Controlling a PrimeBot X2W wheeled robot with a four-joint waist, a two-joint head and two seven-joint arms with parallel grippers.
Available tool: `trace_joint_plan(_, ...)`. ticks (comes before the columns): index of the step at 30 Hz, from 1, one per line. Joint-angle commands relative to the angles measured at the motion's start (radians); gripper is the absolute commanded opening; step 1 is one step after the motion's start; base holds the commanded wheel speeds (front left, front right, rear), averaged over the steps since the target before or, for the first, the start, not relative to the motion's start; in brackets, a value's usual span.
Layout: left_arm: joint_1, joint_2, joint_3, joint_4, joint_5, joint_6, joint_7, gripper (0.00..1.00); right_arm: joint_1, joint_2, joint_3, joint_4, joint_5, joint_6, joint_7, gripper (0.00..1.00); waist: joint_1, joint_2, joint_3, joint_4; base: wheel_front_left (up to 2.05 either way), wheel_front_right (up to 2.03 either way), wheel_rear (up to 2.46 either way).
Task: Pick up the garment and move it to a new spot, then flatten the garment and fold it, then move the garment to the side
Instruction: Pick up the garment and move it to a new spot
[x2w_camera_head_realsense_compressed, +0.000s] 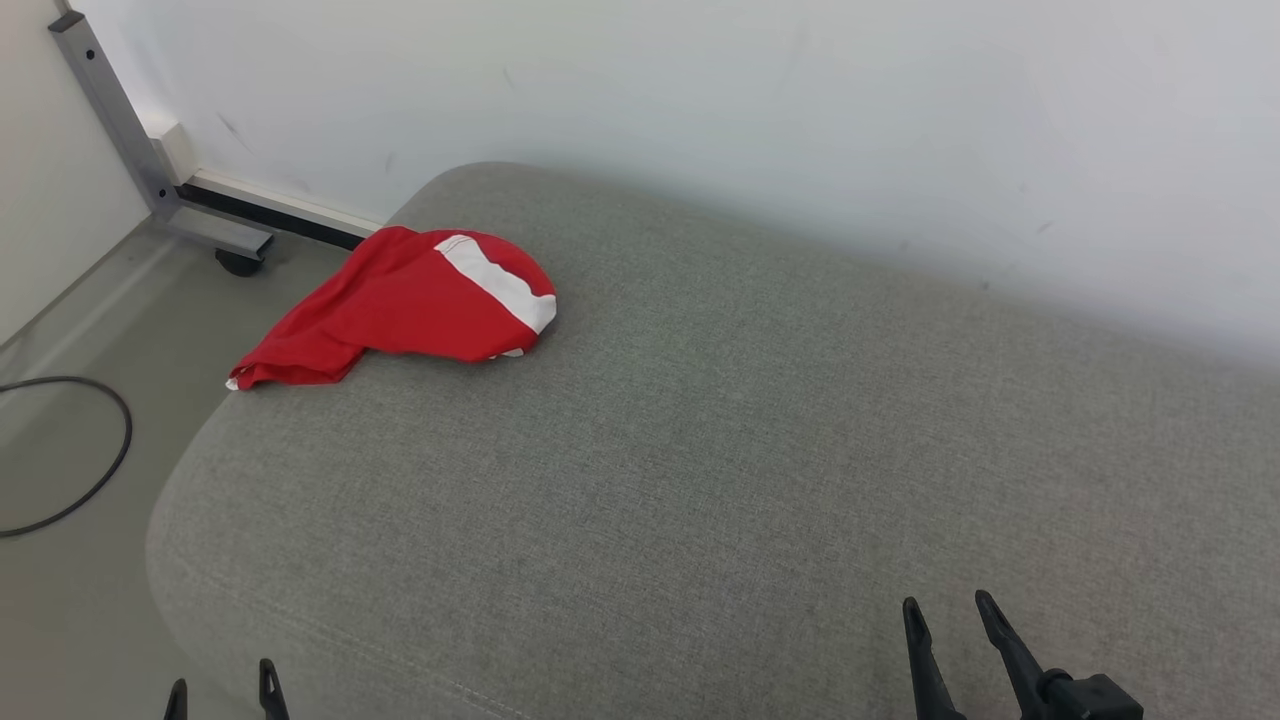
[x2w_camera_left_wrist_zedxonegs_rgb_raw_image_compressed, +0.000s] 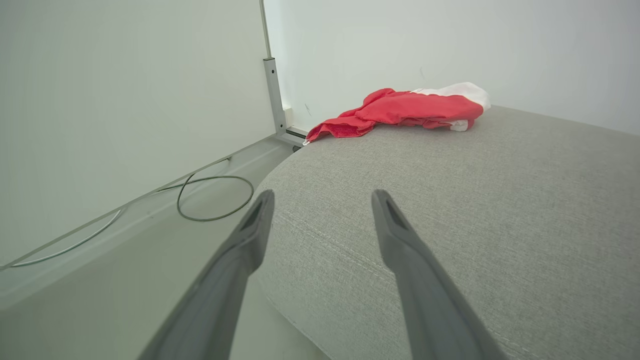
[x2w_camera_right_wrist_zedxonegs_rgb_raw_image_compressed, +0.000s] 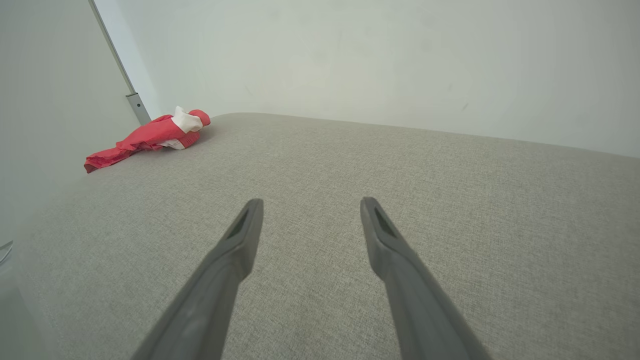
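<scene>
A crumpled red garment (x2w_camera_head_realsense_compressed: 400, 305) with a white band lies at the far left corner of the grey cushioned surface (x2w_camera_head_realsense_compressed: 720, 440), one end hanging over the left edge. It appears far ahead as the garment (x2w_camera_left_wrist_zedxonegs_rgb_raw_image_compressed: 400, 111) in the left wrist view and the garment (x2w_camera_right_wrist_zedxonegs_rgb_raw_image_compressed: 150, 137) in the right wrist view. My left gripper (x2w_camera_head_realsense_compressed: 222, 692) is at the bottom left by the cushion's near corner, open and empty. My right gripper (x2w_camera_head_realsense_compressed: 948, 608) sits at the bottom right above the cushion, open and empty. Both are well short of the cloth.
A white wall runs behind the cushion. On the floor at the left lie a black cable loop (x2w_camera_head_realsense_compressed: 90, 450) and a grey metal frame leg with a caster (x2w_camera_head_realsense_compressed: 215, 240). A pale panel (x2w_camera_left_wrist_zedxonegs_rgb_raw_image_compressed: 100, 125) stands to the left.
</scene>
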Motion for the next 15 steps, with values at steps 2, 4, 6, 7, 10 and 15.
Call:
trace_joint_plan(2, 0.009, -0.001, 0.004, -0.004, -0.006, 0.005, -0.003, 1.0, 0.0, 0.002, 0.003, 0.004, -0.002, 0.001, 0.0, 1.0, 0.0001, 0.0, 0.003, 0.002, 0.0, 0.0, 0.0)
trace_joint_plan(4, 0.013, -0.001, 0.007, -0.002, -0.009, 0.007, -0.003, 1.0, -0.003, 0.002, 0.005, 0.005, -0.004, 0.001, 0.0, 1.0, 0.0001, 0.0, 0.003, 0.003, 0.0, 0.0, 0.0)
trace_joint_plan(6, 0.013, -0.001, 0.007, 0.0, -0.012, 0.01, -0.003, 1.0, -0.003, 0.002, 0.004, 0.006, -0.005, 0.001, 0.0, 1.0, 0.0001, 0.0, 0.004, 0.003, 0.0, 0.0, 0.0)
trace_joint_plan(7, 0.012, -0.001, 0.007, 0.001, -0.013, 0.01, -0.003, 1.0, -0.003, 0.002, 0.003, 0.006, -0.005, 0.001, 0.0, 1.0, 0.0001, 0.0, 0.004, 0.003, 0.0, 0.0, 0.0)
trace_joint_plan(10, 0.01, -0.001, 0.012, 0.005, -0.013, 0.007, -0.003, 1.0, 0.0, 0.002, 0.004, 0.006, -0.003, 0.001, 0.0, 1.0, 0.0001, 0.0, 0.003, 0.002, 0.0, 0.0, 0.0)
trace_joint_plan(15, -0.016, -0.001, 0.034, 0.006, -0.048, -0.001, -0.003, 1.0, -0.009, 0.002, 0.014, 0.003, -0.002, 0.001, 0.0, 1.0, 0.0001, 0.0, 0.011, -0.019, 0.0, 0.0, 0.0)
